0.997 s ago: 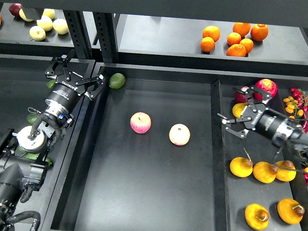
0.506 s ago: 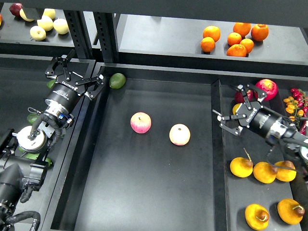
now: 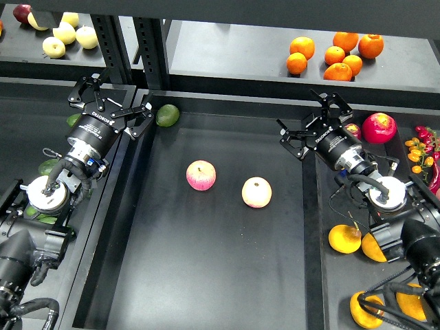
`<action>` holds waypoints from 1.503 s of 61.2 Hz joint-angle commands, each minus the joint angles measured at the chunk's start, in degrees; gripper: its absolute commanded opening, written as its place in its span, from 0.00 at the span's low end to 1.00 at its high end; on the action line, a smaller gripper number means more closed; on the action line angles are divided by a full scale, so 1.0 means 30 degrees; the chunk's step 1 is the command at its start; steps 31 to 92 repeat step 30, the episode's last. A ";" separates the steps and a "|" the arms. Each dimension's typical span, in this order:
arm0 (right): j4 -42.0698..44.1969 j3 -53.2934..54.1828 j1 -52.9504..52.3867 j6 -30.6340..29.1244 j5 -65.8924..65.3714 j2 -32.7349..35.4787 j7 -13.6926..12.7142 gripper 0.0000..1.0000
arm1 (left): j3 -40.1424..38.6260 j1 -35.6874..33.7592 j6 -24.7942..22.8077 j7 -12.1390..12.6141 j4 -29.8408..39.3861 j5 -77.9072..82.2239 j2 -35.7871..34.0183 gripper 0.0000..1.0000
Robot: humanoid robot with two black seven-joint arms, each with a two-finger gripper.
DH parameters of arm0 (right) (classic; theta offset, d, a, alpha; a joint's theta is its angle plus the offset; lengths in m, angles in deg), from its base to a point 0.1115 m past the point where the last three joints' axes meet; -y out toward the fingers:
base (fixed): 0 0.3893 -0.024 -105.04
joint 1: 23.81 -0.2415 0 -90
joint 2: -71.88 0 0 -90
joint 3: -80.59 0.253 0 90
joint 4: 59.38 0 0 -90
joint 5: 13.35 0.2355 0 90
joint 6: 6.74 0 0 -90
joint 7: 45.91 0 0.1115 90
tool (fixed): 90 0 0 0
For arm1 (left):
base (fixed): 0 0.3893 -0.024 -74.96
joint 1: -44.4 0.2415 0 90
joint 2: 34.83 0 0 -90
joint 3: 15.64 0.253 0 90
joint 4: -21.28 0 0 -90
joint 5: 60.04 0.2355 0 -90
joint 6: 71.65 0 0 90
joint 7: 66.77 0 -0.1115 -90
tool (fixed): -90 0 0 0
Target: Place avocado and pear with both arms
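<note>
Dark green avocado point(image 3: 167, 115) lying at the upper left corner of the central tray point(image 3: 220, 275), just right of the empty left gripper point(image 3: 112, 110) with jaws apart; orange-yellow pear point(image 3: 344, 238) at lower right, below the likewise spread, empty right gripper point(image 3: 311, 124).

Centre tray point(image 3: 206, 275): two pink-and-yellow apples side by side, left one point(image 3: 201, 175) pinker, right one point(image 3: 256, 192) paler, apart from each other. Rear right shelf: cluster of seven oranges point(image 3: 335, 55); rear left shelf: pale yellow fruits point(image 3: 66, 34) plus a dark red one point(image 3: 23, 13). Red apple point(image 3: 379, 127) in right-hand compartment, red berries point(image 3: 425, 141) at its far edge.
</note>
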State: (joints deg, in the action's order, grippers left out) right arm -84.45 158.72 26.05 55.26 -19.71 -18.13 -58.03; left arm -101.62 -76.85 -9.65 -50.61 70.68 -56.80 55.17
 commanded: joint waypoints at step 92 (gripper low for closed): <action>0.0037 0.0822 -0.0801 -0.0002 -0.0017 0.0003 0.0145 0.99 | 0.0271 -0.0010 0.0000 0.0004 0.0055 0.0001 0.0000 0.99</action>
